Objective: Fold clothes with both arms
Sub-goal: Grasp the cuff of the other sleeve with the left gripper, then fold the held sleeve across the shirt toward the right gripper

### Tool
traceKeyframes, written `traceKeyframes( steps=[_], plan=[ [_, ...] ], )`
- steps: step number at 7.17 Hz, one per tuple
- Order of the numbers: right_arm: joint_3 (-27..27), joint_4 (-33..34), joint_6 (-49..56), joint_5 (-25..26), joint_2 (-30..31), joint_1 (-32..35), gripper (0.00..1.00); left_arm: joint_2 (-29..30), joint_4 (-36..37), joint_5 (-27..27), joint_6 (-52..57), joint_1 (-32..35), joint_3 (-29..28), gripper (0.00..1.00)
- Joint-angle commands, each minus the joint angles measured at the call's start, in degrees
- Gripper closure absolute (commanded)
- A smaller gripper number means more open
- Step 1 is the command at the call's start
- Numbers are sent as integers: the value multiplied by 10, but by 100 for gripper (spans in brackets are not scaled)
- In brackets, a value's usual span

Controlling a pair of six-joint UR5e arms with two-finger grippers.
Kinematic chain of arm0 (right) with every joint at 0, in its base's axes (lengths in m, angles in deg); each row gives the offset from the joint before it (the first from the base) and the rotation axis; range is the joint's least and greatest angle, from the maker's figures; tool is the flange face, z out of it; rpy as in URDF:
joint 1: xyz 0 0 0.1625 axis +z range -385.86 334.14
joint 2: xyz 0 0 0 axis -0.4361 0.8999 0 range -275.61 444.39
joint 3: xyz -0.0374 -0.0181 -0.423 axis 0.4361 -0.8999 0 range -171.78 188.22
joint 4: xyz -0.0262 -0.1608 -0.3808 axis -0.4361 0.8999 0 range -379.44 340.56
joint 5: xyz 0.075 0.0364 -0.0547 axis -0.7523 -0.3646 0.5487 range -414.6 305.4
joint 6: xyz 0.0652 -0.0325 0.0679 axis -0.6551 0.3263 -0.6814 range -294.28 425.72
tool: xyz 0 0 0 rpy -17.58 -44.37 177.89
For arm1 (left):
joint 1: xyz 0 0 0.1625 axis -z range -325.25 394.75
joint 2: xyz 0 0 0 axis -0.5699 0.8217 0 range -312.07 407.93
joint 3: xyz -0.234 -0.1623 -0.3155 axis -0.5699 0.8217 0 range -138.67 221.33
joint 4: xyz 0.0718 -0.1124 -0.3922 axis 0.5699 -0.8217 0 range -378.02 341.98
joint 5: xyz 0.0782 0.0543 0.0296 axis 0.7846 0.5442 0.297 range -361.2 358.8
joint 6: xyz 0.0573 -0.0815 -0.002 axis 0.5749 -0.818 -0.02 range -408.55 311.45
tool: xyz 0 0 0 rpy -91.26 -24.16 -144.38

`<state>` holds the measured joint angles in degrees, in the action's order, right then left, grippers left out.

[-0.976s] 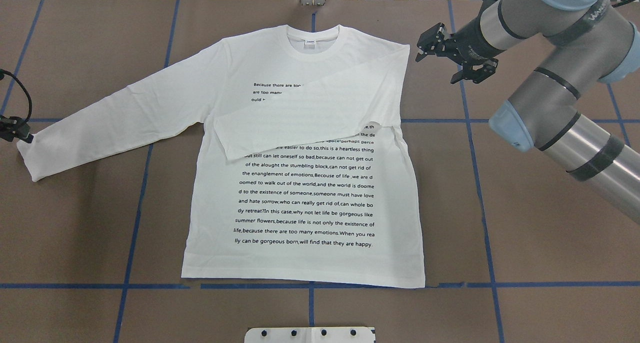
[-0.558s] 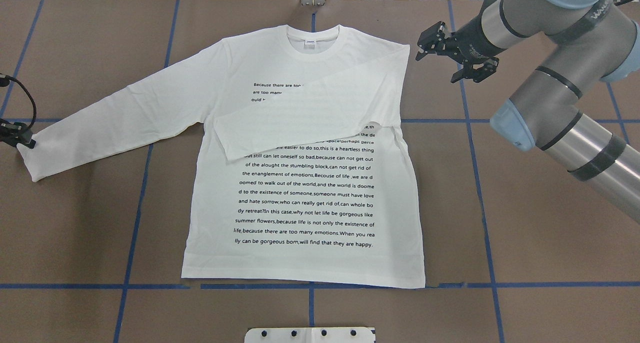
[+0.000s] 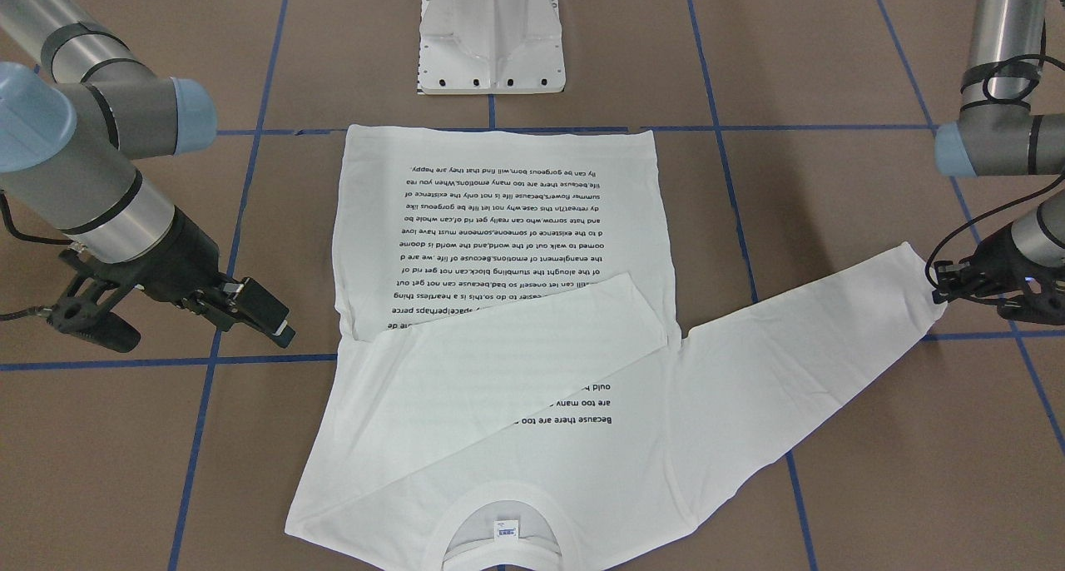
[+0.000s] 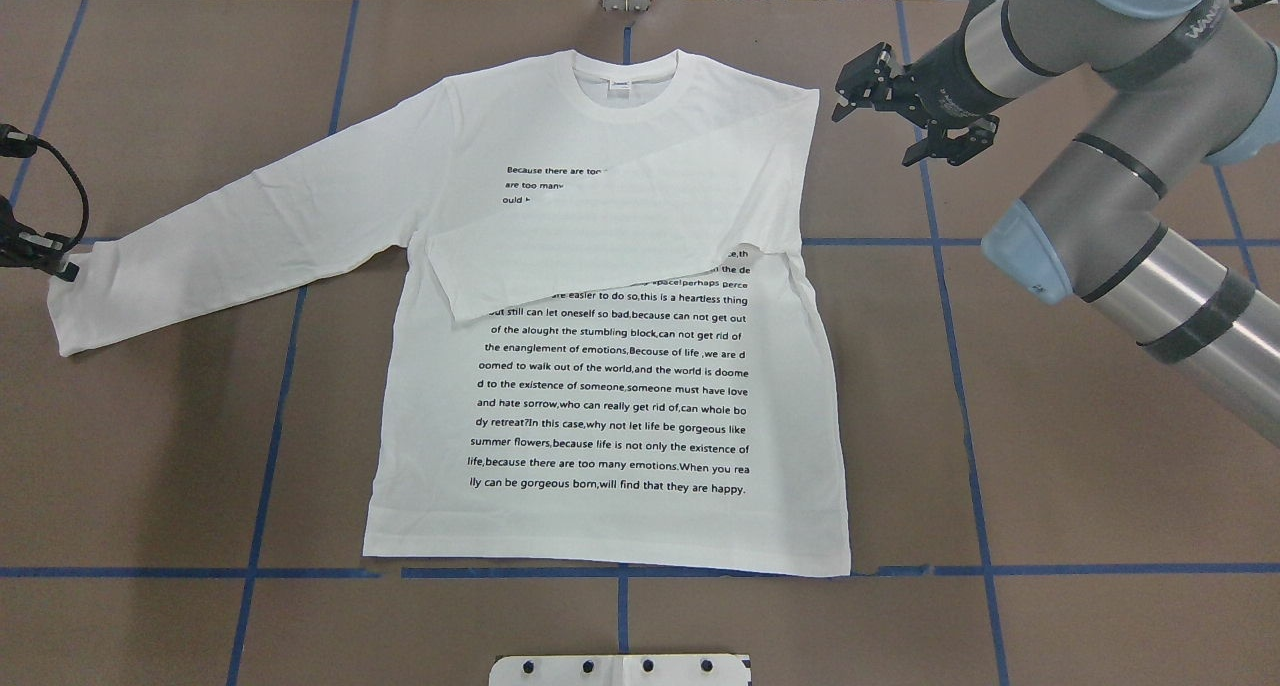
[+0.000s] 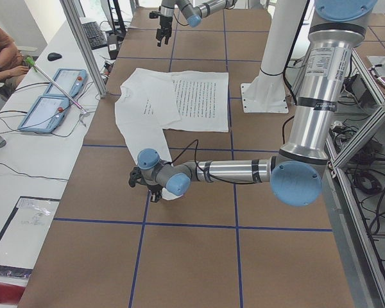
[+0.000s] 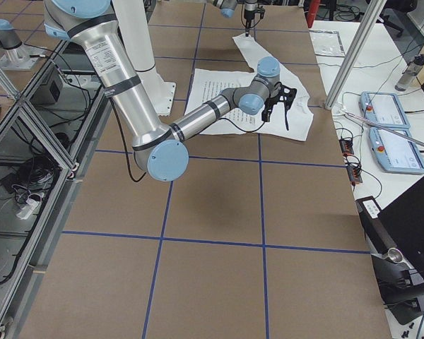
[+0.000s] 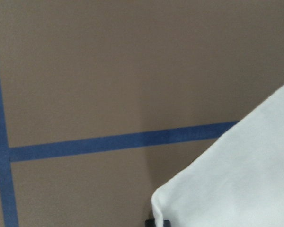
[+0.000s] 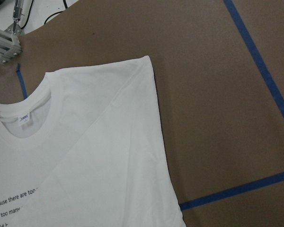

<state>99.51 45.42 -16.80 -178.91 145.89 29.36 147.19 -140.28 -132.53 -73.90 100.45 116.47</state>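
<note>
- Front-facing: the left gripper (image 3: 940, 292) sits low at the outstretched sleeve's cuff, fingers closed on the T-shirt (image 3: 499, 221). The right gripper (image 3: 204, 335) hangs beside the folded shoulder, fingers spread wide.
- Overhead: the T-shirt lies flat on the worktop (image 4: 1050, 446), collar away from the robot, hem near. The print starts "Because there are too" and ends "will find that they are happy."
- Right wrist: the neck label's writing is too small to read.
</note>
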Motion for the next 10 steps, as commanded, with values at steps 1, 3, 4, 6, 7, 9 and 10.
traceKeyframes(
  steps=[1,3,4,6,7,9,10],
  plan=[
    [0,0,1,-2,7,2,1,3,21,-22,-11,0,81,100],
    [1,-3,9,-3,26,18,1,32,40,-24,-104,-1,161,100],
    [9,-4,55,-4,50,25,1,70,41,-31,-177,-7,177,100],
    [9,-8,130,-13,95,52,1,174,44,-24,-320,-72,179,100],
    [10,-9,165,-13,119,59,1,232,43,-2,-400,-115,174,100],
    [21,-9,181,-13,143,72,1,337,45,99,-519,-211,170,100],
    [28,-9,182,-12,153,75,1,366,46,164,-544,-262,169,100]
  ],
)
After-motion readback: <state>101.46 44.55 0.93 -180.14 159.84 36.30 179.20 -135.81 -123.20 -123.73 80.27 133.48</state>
